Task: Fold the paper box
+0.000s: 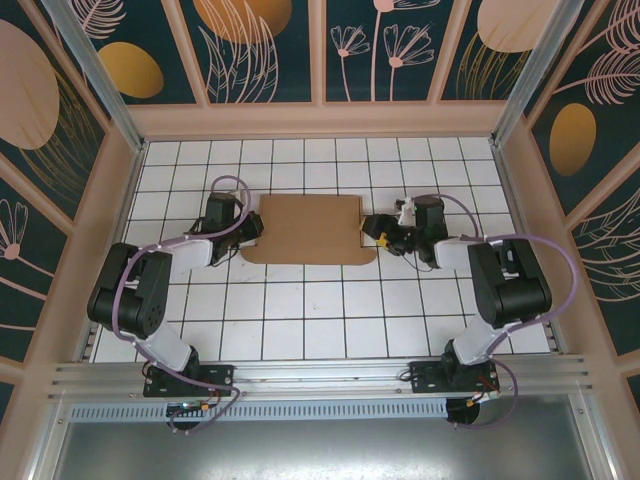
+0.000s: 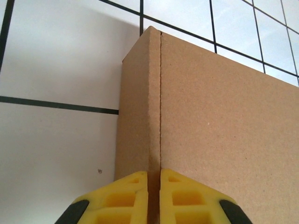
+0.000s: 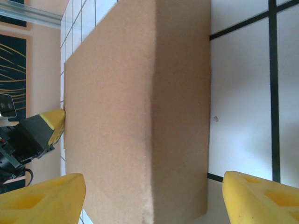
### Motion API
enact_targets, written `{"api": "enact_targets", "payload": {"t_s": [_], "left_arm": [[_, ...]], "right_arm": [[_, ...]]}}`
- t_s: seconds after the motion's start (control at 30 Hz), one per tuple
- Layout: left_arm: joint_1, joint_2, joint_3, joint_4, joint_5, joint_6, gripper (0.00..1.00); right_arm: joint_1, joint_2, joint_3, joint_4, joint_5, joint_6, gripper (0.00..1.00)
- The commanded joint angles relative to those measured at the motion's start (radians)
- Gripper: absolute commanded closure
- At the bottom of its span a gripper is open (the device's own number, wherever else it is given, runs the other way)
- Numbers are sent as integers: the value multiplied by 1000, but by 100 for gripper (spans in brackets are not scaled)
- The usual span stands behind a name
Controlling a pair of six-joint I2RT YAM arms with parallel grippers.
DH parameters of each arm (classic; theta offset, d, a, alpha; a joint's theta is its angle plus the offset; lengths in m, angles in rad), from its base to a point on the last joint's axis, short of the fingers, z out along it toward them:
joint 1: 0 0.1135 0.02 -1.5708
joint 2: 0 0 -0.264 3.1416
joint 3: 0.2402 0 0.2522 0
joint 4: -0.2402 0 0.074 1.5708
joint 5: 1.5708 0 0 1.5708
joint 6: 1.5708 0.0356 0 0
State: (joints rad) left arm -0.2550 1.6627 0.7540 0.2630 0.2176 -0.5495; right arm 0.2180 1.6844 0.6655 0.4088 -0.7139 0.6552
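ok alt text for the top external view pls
A brown paper box lies on a white tiled table, with the left gripper at its left edge and the right gripper at its right edge. Dark floral panels wall in the table.

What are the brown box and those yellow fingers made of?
The paper box looks like plain brown cardboard: matte, fibrous, with a pressed crease. The fingers of the left end effector seem moulded yellow plastic or rubber, smooth with recessed pockets; the look leaves it open.
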Motion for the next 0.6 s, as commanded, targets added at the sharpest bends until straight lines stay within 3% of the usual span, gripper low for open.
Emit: {"api": "enact_targets", "payload": {"t_s": [0.0,0.57], "left_arm": [[7,90,-30,-134,25,36,94],[79,135,-36,-163,52,50,99]], "right_arm": [[-3,60,35,68,-80,13,22],[-4,141,94,28,-87,-11,20]]}}
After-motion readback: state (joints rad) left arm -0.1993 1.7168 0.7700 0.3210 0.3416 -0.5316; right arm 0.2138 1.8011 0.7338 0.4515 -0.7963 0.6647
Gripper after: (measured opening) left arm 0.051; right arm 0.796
